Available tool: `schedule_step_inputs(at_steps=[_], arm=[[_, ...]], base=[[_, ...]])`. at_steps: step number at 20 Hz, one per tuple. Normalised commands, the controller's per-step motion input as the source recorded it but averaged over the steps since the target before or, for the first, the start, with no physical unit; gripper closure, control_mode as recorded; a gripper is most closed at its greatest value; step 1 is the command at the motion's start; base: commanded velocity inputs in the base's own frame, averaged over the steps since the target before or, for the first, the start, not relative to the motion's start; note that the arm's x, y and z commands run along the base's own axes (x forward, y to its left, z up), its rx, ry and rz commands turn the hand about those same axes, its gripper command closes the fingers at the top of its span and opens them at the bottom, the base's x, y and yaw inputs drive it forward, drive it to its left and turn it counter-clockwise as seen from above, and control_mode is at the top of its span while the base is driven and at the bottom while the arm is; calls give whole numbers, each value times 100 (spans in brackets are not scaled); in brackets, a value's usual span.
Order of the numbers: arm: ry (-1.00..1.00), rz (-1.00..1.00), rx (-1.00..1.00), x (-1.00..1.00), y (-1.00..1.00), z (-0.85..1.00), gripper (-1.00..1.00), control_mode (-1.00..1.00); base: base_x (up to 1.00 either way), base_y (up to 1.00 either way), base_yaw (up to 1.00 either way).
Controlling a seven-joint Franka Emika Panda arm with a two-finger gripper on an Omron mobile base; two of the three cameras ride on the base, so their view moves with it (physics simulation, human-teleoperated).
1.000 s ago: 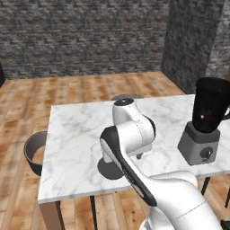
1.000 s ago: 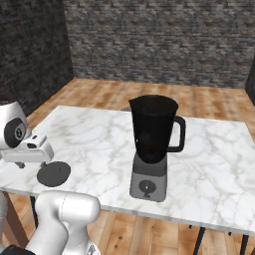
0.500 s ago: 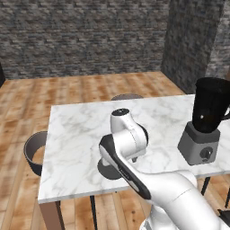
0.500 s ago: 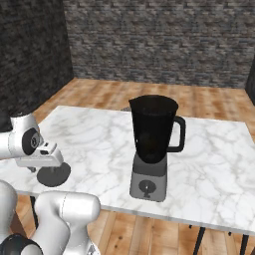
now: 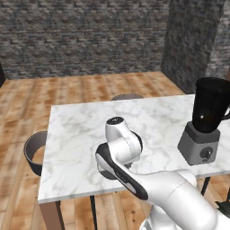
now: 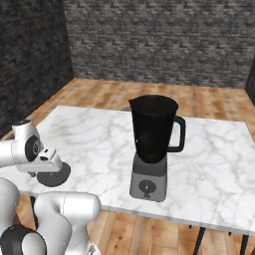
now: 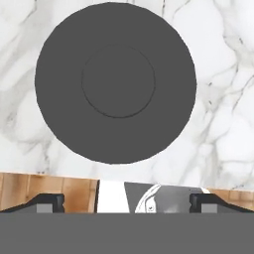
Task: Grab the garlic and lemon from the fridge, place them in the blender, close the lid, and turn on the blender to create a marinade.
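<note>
Since the earlier frame the arm has swung lower, bringing the gripper (image 7: 127, 201) down over the lid (image 7: 115, 82). Fingers stand wide apart, holding nothing. The lid lies directly ahead of the fingertips on the marble table (image 7: 218, 99), near its edge. Risk: the smooth, thin disc offers little purchase except at the raised knob in its middle; pinching elsewhere may slide it off. The blender (image 6: 153, 144) stands well aside.

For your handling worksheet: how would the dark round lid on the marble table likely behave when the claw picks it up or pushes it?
The lid looks like a solid disc with a raised knob in the middle, so probably stiff. Lying flat on the marble table, it should slide rather than roll. Its low profile may make gripping awkward.
</note>
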Motion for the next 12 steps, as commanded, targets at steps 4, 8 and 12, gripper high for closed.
schedule_step_inputs(at_steps=[4,8,12], arm=[[0,0,1,43,0,-16,-100,-100],[0,0,1,41,0,-12,-100,-100],[0,0,0,23,6,-30,-100,-100]], base=[[0,0,0],[0,0,0],[0,0,0]])
